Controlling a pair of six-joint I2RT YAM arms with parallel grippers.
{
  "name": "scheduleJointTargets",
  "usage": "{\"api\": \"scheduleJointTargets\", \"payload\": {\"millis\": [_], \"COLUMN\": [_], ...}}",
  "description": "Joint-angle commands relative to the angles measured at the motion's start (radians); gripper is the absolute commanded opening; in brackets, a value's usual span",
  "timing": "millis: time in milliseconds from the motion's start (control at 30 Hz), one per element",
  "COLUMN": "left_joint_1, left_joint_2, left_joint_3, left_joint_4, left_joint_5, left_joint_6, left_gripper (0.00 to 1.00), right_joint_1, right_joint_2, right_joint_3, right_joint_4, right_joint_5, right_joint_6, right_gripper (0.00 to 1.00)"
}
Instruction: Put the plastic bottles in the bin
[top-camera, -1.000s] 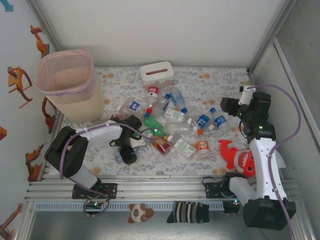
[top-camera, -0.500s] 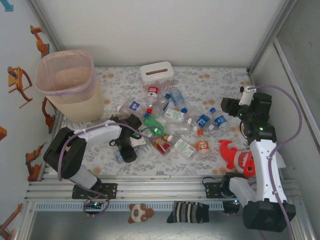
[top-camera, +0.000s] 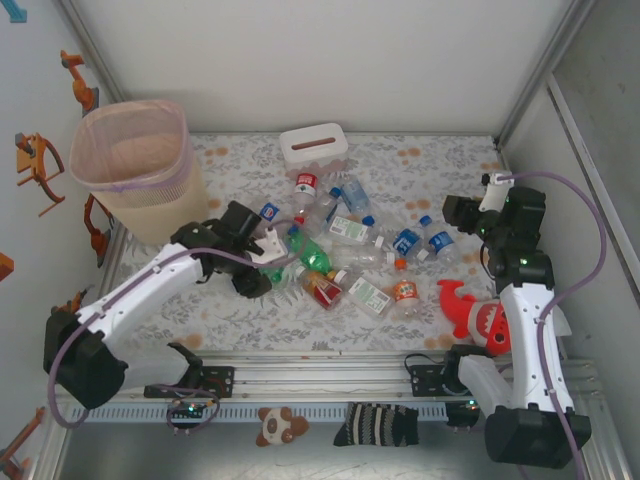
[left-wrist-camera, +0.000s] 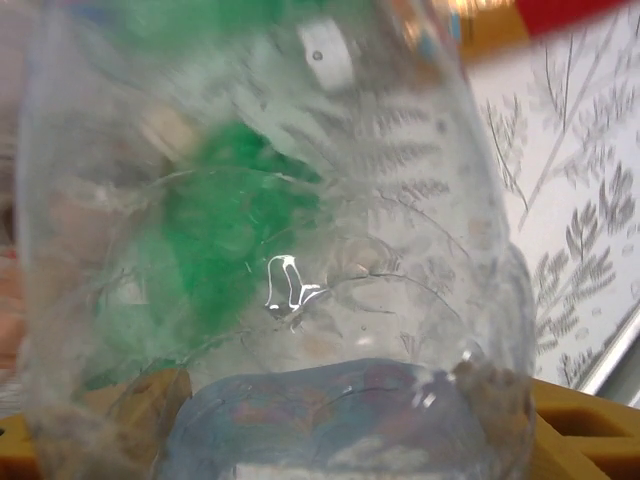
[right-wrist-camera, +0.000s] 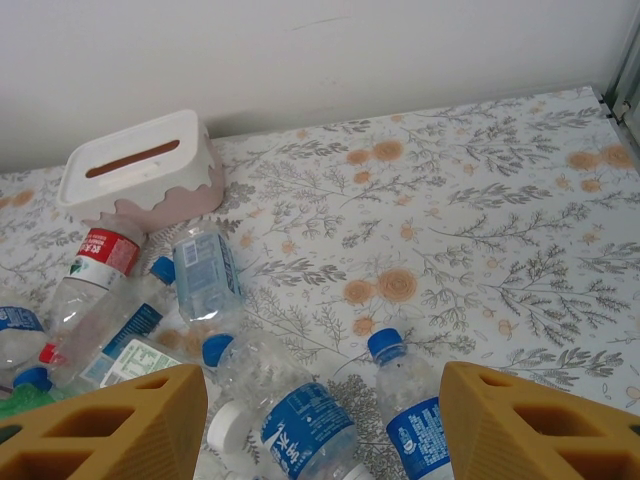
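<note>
Carrying a clear, thin-walled plastic bottle (left-wrist-camera: 270, 250) clamped in my left hand (top-camera: 262, 246) at the near-left edge of the heap, I judge the step in hand to be the swing to the tall translucent pinkish-beige plastic bin (top-camera: 178, 120), which stands near by at the far left of the floral tabletop (top-camera: 420, 165). Best to rise above the rounded rim, let go only when squarely over the mouth, and squeeze gently, since the wall looks crushable. The bottle is creased, with a bluish label band and green showing through. My right hand (right-wrist-camera: 320, 430) hovers open and empty above the pile of small labelled bottles (top-camera: 345, 255).
</note>
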Motion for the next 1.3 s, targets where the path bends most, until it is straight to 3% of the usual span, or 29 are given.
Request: {"api": "scheduleJointTargets", "payload": {"millis": [0, 267, 533, 800, 1267], "left_joint_1": [0.033, 0.107, 0.196, 0.361, 0.695], "left_joint_2": [-0.057, -0.128, -0.047, 0.051, 0.352], "left_joint_3": [0.08, 0.268, 0.538, 0.682, 1.011], "left_joint_4": [-0.012, 0.03, -0.031, -0.039, -0.067], "left_joint_5": [0.007, -0.06, -0.197, -0.193, -0.066], "left_joint_6": [-0.04, -0.123, -0.221, -0.241, -0.371], "left_gripper": [0.66, 0.63, 0.63, 0.64, 0.62], "right_joint_1": [0.007, 0.007, 0.006, 0.007, 0.007], "right_joint_2": [-0.019, -0.018, -0.007, 0.001, 0.01], "right_joint_3": [0.026, 0.038, 0.051, 0.066, 0.087], "right_joint_4": [-0.022, -0.024, -0.014, -0.019, -0.037], "right_joint_5": [0.006, 0.002, -0.009, -0.012, -0.008], "right_joint_6": [-0.005, 0.001, 0.014, 0.017, 0.012], "right_gripper": [0.62, 0.62, 0.62, 0.62, 0.61]}}
